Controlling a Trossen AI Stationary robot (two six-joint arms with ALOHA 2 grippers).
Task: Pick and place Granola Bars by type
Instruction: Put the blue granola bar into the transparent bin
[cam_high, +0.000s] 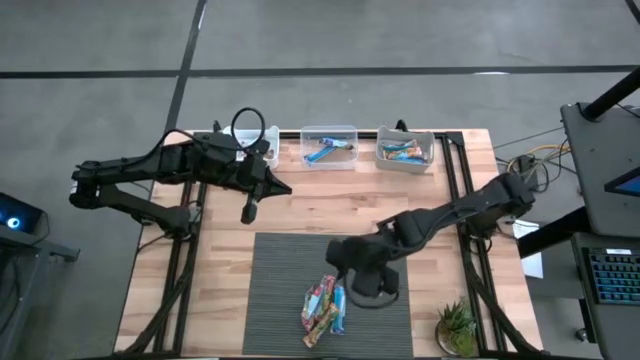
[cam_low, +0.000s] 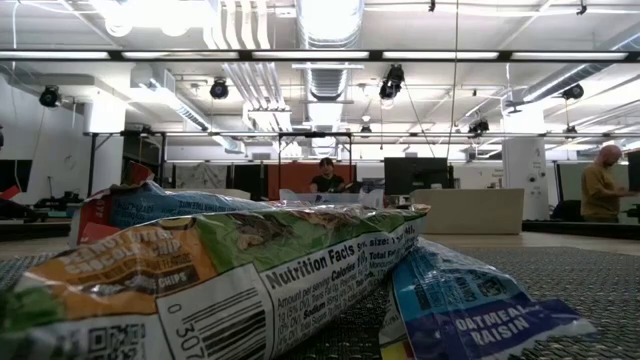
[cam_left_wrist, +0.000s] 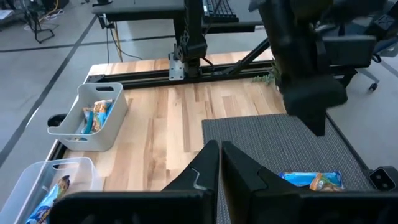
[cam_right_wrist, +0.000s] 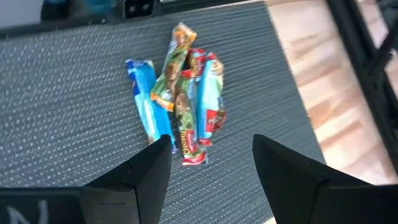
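The pale wooden slatted table carries a dark grey woven mat on its near half. Three small plastic bins stand in a row along the far edge: a white one on the left, largely hidden under the left arm, a clear middle bin holding two blue bars, and a grey right bin holding a few more. A small green potted plant sits at the near right corner.

The left claw waits over bare wood near the far left, its fingers pressed together and holding nothing. The right claw hovers above the mat, half open and empty.

Directly under it lies the cluster of foil-wrapped granola bars: a bright blue bar on one flank, a second blue one on the other, and green, orange and red ones overlapping between.

These bars look light, crinkly and slippery, and probably crumble if squeezed hard. The flanking blue bar seems easiest to take, pinched across its narrow middle, since only its inner edge meets the others.
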